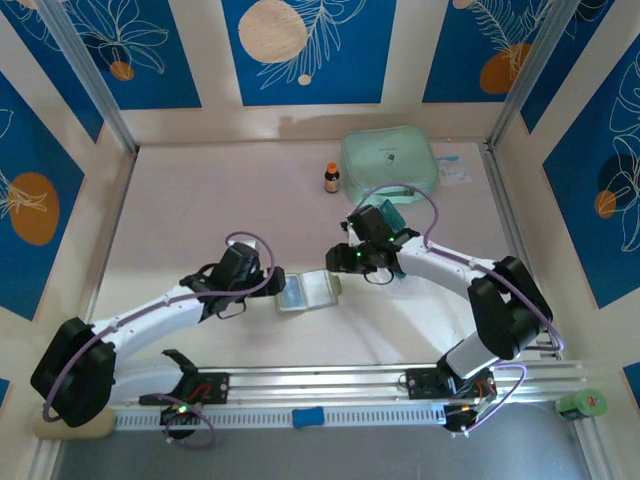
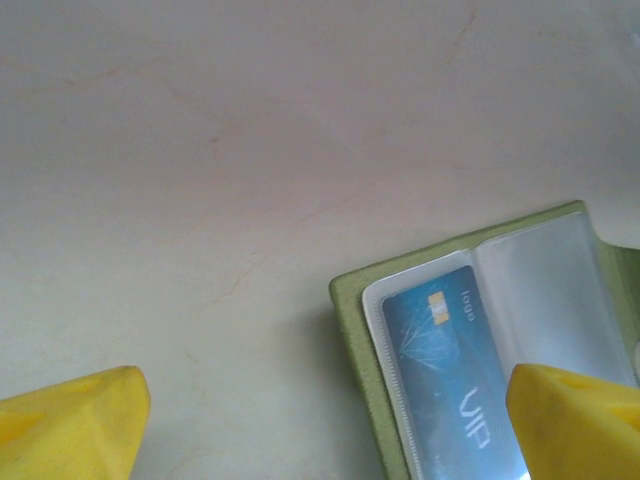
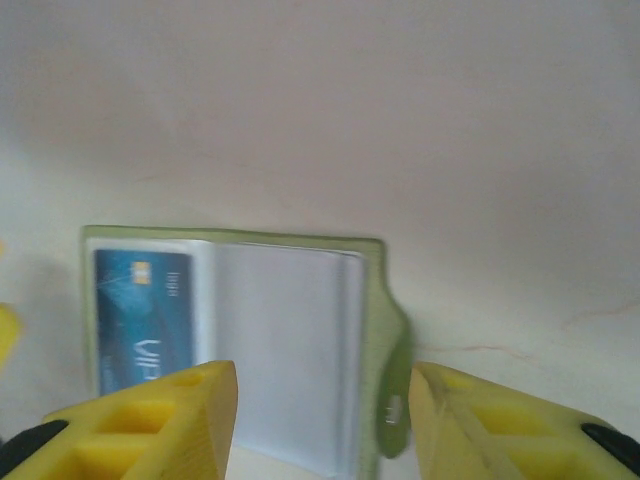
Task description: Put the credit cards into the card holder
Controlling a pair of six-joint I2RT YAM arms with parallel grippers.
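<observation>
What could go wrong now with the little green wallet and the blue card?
1. The holder lies open and loose on the table. The left gripper and right gripper are both open, so it might slide or flop shut when another card gets pushed in.
2. The right gripper hangs close over its snap edge and could bump it.
3. A new card might jam against the card already inside instead of going into the empty pocket.

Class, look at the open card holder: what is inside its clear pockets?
In the card holder, one blue card sits in the left pocket; the neighbouring pocket looks empty. The top view shows their near ends.
</observation>
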